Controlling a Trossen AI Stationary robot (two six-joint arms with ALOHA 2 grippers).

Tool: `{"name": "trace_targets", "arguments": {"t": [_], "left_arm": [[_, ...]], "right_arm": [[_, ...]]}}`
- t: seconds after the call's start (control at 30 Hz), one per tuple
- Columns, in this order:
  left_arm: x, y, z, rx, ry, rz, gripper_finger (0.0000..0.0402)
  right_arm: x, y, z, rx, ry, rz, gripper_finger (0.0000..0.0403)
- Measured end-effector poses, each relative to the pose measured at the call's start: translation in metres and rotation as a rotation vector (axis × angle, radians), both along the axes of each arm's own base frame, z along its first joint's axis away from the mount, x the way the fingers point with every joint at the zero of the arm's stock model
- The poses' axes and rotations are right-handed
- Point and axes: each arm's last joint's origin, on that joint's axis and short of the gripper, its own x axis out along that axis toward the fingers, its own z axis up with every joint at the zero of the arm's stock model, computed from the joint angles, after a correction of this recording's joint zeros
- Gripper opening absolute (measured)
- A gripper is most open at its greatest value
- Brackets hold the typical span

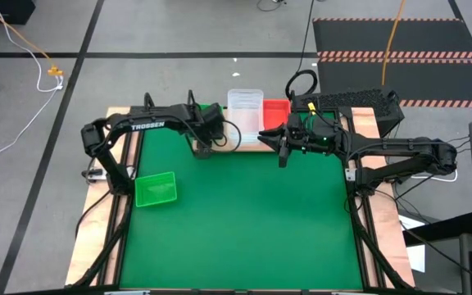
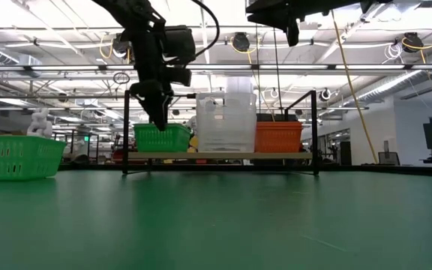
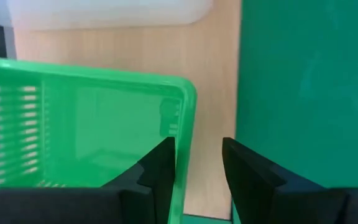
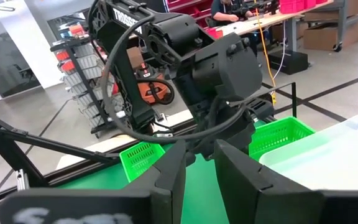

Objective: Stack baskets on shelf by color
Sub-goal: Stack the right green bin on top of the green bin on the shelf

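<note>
Slatted green plastic basket (image 3: 86,124) sits on the shelf (image 3: 210,93) of pale, smooth matt wood.

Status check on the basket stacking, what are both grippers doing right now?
Left gripper open at green basket on shelf, holding nothing. Right gripper waiting empty above mat by red basket. One green basket left on mat. Nothing in the way.

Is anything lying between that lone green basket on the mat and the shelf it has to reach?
Nothing visible: bare mat separates the loose green basket from the shelf. The left gripper hangs at the shelf's green basket, above that path.
</note>
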Motion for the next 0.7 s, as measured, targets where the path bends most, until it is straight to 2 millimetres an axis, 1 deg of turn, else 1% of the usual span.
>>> {"name": "trace_targets", "arguments": {"t": [0.1,0.23,0.7], "left_arm": [[0.003,-0.005,0.000,0.002,-0.014,-0.007,0.0133],[0.008,-0.006,0.002,0.013,-0.058,0.004,0.0133],[0.011,0.006,0.006,0.058,-0.141,0.114,0.0134]], "right_arm": [[0.000,0.000,0.000,0.000,-0.002,-0.001,0.0077],[0.000,0.000,0.000,0.000,-0.002,0.000,0.0077],[0.000,0.000,0.000,0.009,-0.005,-0.001,0.0077]]}}
